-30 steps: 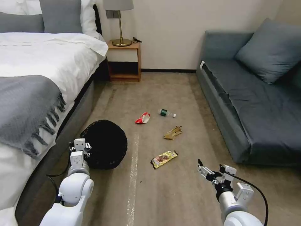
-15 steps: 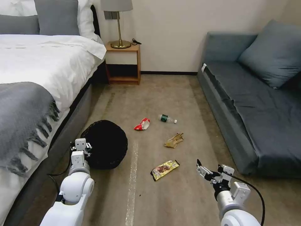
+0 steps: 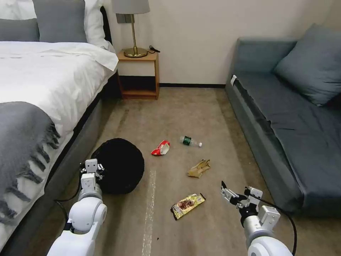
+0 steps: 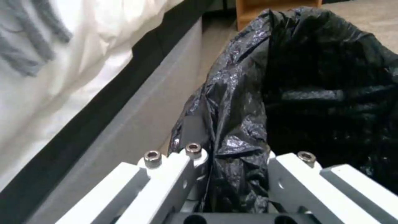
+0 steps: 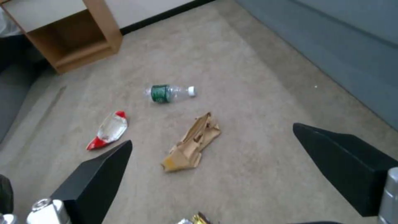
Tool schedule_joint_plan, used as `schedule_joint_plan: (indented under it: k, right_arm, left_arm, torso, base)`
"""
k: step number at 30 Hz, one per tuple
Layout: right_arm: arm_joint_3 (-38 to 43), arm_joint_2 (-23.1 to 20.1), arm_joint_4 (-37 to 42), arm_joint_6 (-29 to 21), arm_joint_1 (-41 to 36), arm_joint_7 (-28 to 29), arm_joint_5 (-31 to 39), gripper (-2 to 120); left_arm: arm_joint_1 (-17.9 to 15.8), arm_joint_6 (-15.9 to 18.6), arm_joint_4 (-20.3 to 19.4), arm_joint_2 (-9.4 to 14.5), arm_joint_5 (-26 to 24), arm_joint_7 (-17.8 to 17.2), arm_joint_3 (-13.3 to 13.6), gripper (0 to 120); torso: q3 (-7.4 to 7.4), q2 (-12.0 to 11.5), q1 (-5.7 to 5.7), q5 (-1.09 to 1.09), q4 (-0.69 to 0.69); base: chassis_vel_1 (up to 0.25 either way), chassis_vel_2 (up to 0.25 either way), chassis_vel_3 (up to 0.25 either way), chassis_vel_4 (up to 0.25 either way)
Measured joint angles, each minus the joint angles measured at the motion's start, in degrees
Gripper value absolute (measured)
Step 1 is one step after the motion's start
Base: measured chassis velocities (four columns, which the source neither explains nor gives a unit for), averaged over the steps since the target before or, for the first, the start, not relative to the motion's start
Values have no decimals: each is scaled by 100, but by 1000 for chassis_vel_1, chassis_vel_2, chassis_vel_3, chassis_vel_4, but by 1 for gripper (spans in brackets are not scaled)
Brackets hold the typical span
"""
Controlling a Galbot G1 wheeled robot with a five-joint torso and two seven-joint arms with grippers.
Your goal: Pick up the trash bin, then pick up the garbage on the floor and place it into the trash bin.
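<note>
- The left claw [image 3: 93, 170] is closed on the near rim of the trash bin [image 3: 119, 165]; in the left wrist view its white fingers [image 4: 182, 161] pinch the crinkled black bag [image 4: 244, 118] folded over that rim.
- The trash bin sits close beside the bed [image 3: 42, 92], at the floor's left edge.
- The right claw [image 3: 227, 193] hangs above the floor [image 3: 184, 106] near the sofa [image 3: 284, 117], its two black fingers [image 5: 104, 174] spread wide apart, holding nothing.
- The gold snack wrapper [image 3: 187, 205] lies just to the left of the right claw.
- Ahead of it lie the tan scrap [image 3: 199, 168], then the small bottle [image 3: 190, 141] and the red-and-white wrapper [image 3: 160, 148].
</note>
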Motion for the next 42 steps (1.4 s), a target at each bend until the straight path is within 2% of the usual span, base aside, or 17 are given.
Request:
schedule_joint_plan:
  k: [15,23,27,29,31,32,33,37,38,42]
  right_arm:
    - [-15,-41,-47,16,20,2,-65,100]
    - [1,-424,-139,-55,104,-19,-237,100]
    - [76,-846,-288,-261,318,-138,-195,100]
    - [90,-923,-320,-296,361,-178,-192,100]
    - [132,-1091,-367,-379,415,-268,-188,100]
    - [159,-1311,-398,-551,477,-359,-125,100]
    - [159,-1311,-398,-551,477,-359,-125,100]
    - [12,-2122,-593,-857,864,-643,9,100]
    - [12,-2122,-593,-857,864,-643,9,100]
    - [-303,-2904,-923,-1052,1357,-910,110,100]
  left_arm:
    - [-26,-40,55,-1,-1,17,-7,5]
    - [-43,-63,54,7,-25,54,-8,5]
    - [-39,-91,67,39,-36,81,-40,5]
    - [-52,-95,84,48,-36,89,-41,5]
    - [-113,-104,132,75,-36,115,-18,5]
    - [-175,-134,173,93,-35,164,11,5]
    - [-175,-134,173,93,-35,164,11,5]
    - [-159,-279,160,72,2,312,-10,5]
    - [-159,-279,160,72,2,312,-10,5]
    - [-109,-384,106,49,106,411,-40,5]
  torso:
    - [0,0,0,0,0]
    - [1,0,0,1,-1]
    - [-1,0,0,1,0]
    - [-1,0,0,2,1]
    - [-1,1,0,1,2]
    - [-1,1,0,1,-1]
    - [-1,1,0,1,-1]
    - [0,1,0,1,0]
    - [0,1,0,1,0]
    - [0,1,0,2,0]
  base:
    - [-119,113,122,-118]
    - [-95,87,91,-66]
    - [0,0,0,0]
    - [0,0,0,0]
    - [0,0,0,0]
    - [0,0,0,0]
    - [0,0,0,0]
    - [0,0,0,0]
    - [0,0,0,0]
    - [0,0,0,0]
